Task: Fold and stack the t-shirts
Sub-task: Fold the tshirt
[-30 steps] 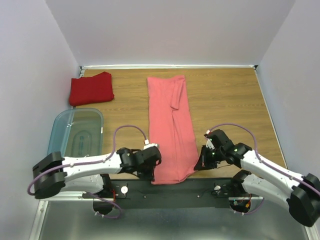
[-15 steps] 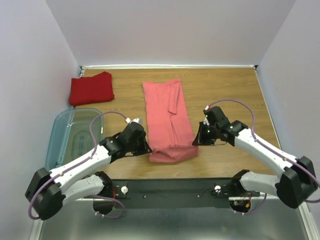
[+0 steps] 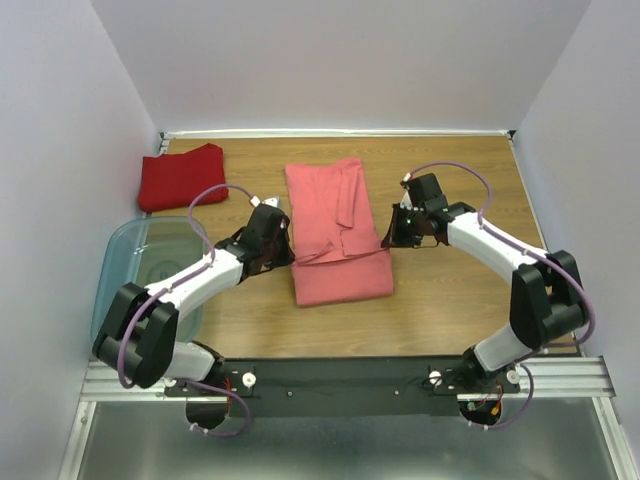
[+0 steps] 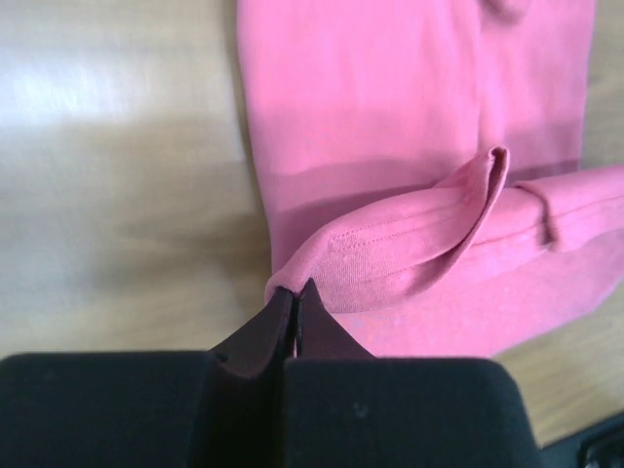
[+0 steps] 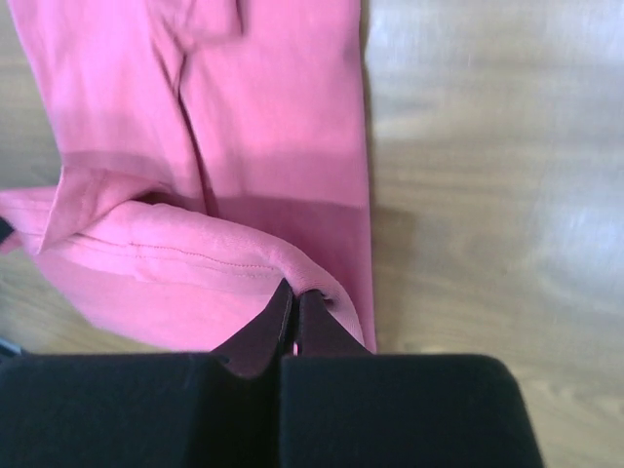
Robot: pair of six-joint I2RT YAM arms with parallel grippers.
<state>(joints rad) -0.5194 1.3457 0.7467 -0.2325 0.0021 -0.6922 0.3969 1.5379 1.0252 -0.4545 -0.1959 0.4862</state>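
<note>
The salmon-pink t-shirt lies as a long strip in the middle of the table, its near end lifted and carried over the far half. My left gripper is shut on the left corner of that hem. My right gripper is shut on the right corner. The hem sags between the two grippers. The deep red t-shirt lies folded at the far left, away from both grippers.
A clear bluish plastic bin stands at the near left, beside the left arm. White walls close in the table on three sides. Bare wood shows to the right of the pink shirt.
Both grippers have carried the pink shirt's near hem from the table's front edge toward the back, folding the near part over the rest. The red shirt has not moved.
</note>
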